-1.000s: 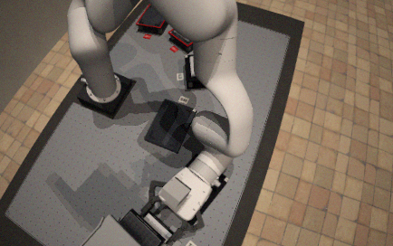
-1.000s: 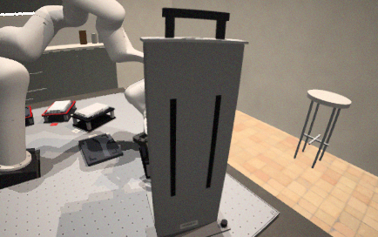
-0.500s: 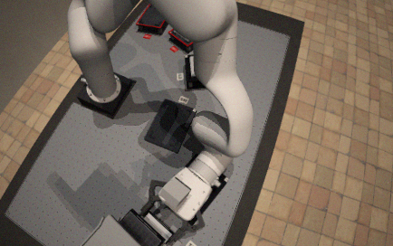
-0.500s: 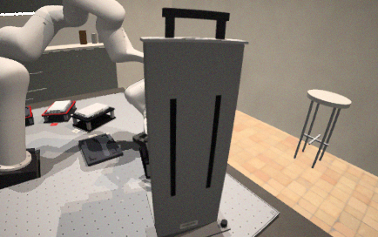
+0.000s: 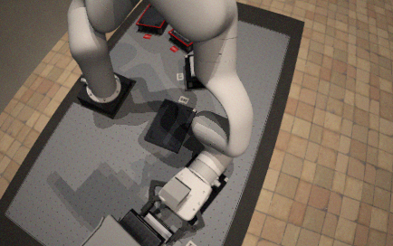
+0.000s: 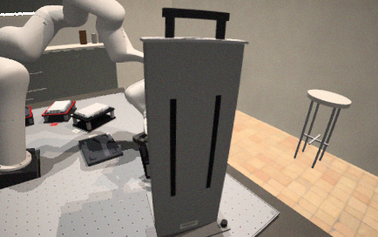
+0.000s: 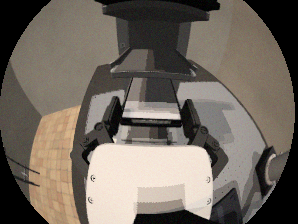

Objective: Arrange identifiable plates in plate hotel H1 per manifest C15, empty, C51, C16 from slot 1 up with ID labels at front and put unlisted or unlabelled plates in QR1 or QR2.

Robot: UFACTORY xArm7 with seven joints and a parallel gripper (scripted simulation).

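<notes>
The plate hotel H1 (image 5: 109, 231) (image 6: 192, 131) stands at the near end of the deck; the exterior view shows only its closed back panel and top handle. My gripper (image 5: 159, 224) (image 7: 152, 104) is at the hotel's open front, fingers spread wide. A dark plate (image 5: 153, 222) (image 7: 152, 111) lies level between the open fingers, at the mouth of the hotel. I cannot tell which slot it is in, and no label can be read. From the exterior view the gripper and this plate are hidden behind the hotel.
A flat black nest (image 5: 169, 124) (image 6: 100, 148) lies mid-deck. A white-topped plate on a black nest (image 6: 93, 111) (image 5: 192, 74) stands further back. Two red-framed quarantine nests (image 5: 150, 19) (image 5: 181, 40) (image 6: 58, 109) are at the far end. The arm's base (image 5: 105, 92) is at the left.
</notes>
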